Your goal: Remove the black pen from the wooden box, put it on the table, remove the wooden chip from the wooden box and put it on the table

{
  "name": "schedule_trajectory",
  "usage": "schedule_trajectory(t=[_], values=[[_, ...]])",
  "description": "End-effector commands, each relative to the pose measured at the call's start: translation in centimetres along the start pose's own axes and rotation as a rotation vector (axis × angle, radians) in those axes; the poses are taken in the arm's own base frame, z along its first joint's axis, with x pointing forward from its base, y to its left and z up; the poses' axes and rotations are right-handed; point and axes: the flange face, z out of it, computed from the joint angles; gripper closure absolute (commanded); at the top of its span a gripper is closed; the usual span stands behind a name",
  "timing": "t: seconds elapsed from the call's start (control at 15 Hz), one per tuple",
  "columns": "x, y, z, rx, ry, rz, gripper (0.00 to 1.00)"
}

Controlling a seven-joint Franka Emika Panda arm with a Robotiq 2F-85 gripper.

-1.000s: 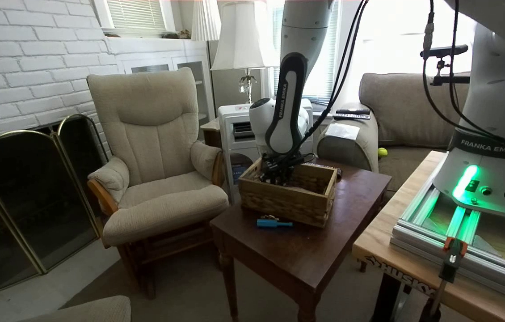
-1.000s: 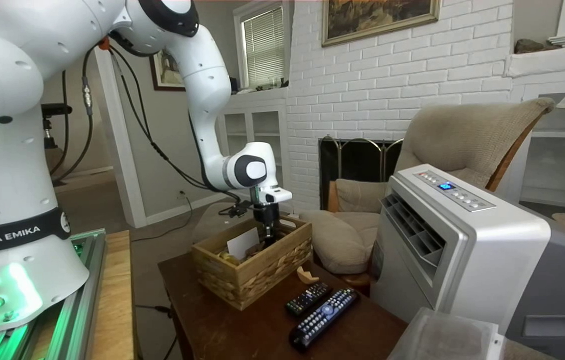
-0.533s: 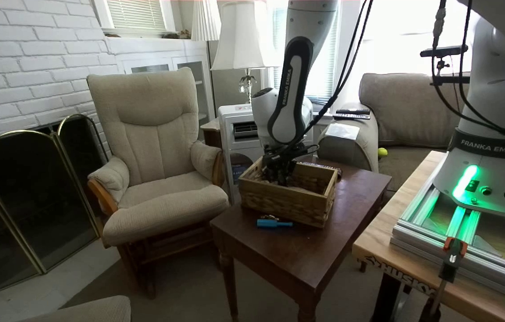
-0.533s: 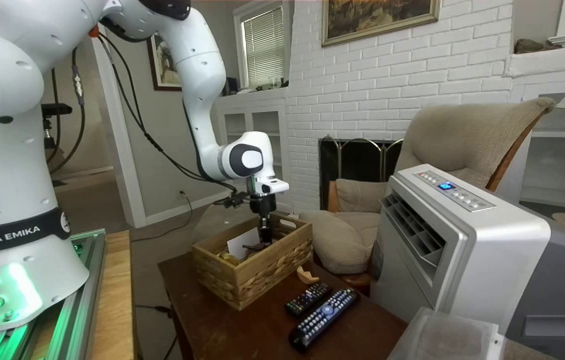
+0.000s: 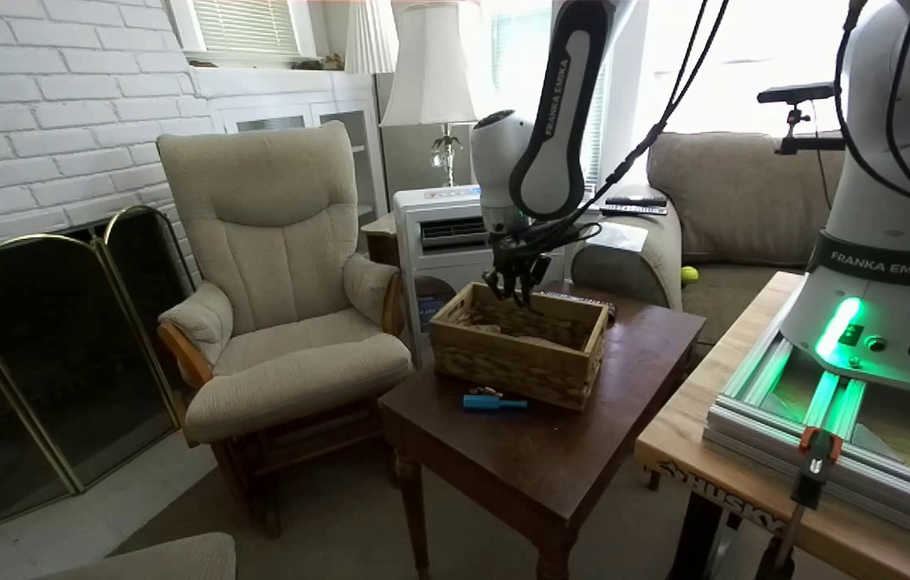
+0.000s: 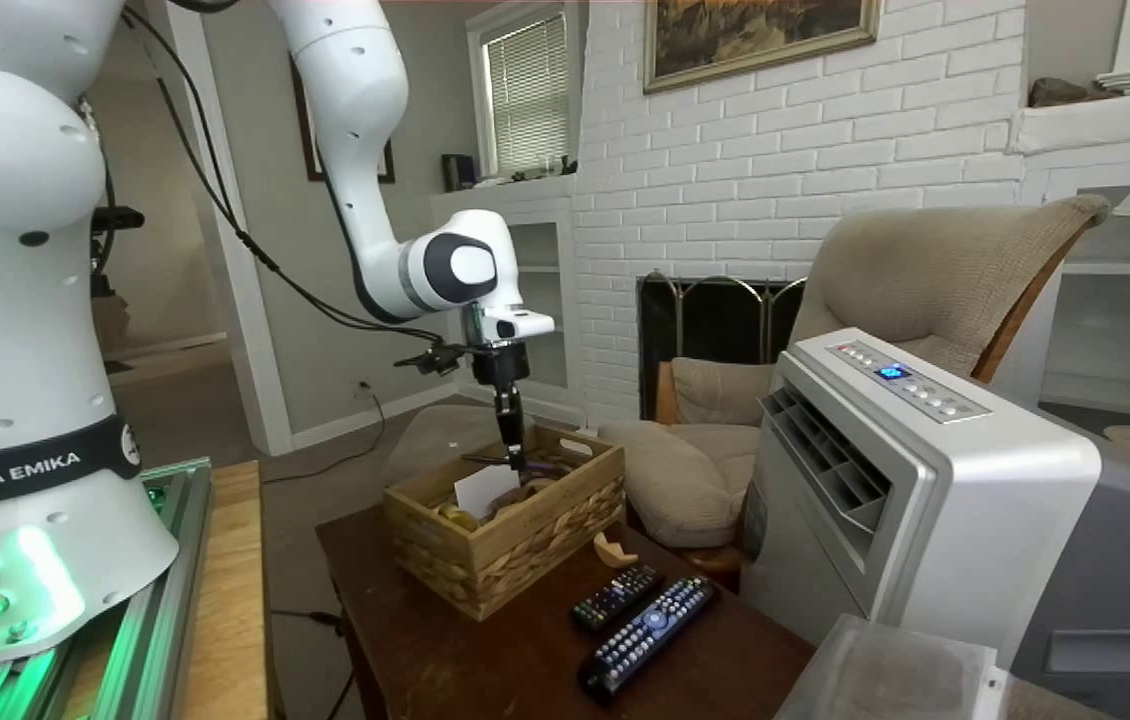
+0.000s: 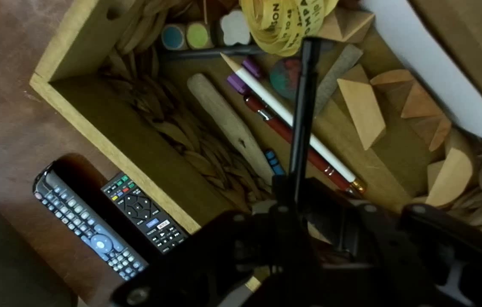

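"Checking grip: is anything pinched by the gripper (image 7: 296, 194)?"
"Yes, the black pen (image 7: 304, 115). It's held over the wooden box (image 6: 545, 540), which is supported by the table (image 5: 552, 451)."
"What else is seen?"
"Wooden pieces (image 7: 362, 108) are seen inside; 2 remotes (image 7: 94, 226) are seen near it."

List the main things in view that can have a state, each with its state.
End effector, shut on the black pen.
Black pen, gripped over the box.
Box, upright, open-topped, on the table.
Table, standing.
Yellow tape, coiled in the box.
White pencil, sharpened.
Big remote, buttons up.
Small remote, buttons up.
Appliance display, lit blue.
Base light, lit green.
Blind, lowered.
Fire screen, standing unfolded.
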Motion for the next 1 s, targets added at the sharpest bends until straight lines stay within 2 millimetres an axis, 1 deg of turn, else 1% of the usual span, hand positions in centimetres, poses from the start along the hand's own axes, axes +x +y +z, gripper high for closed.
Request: schedule_trajectory(t=[0.0, 0.13, 0.4, 0.67, 0.73, 0.8, 0.93], values=[[-3.5, 1.0, -3.4, 0.031, 0.041, -0.076, 0.96], [-5.4, 0.6, -4.8, 0.039, 0.068, -0.136, 0.96], [-9.2, -0.8, -6.8, 0.075, 0.110, -0.243, 0.96], [-12.4, -2.5, -7.8, 0.116, 0.134, -0.338, 0.96], [-13.0, -3.0, -8.0, 0.122, 0.146, -0.343, 0.96], [-11.7, -3.2, -7.2, 0.092, 0.130, -0.332, 0.85], [-12.7, -3.7, -7.4, 0.101, 0.138, -0.346, 0.85]])
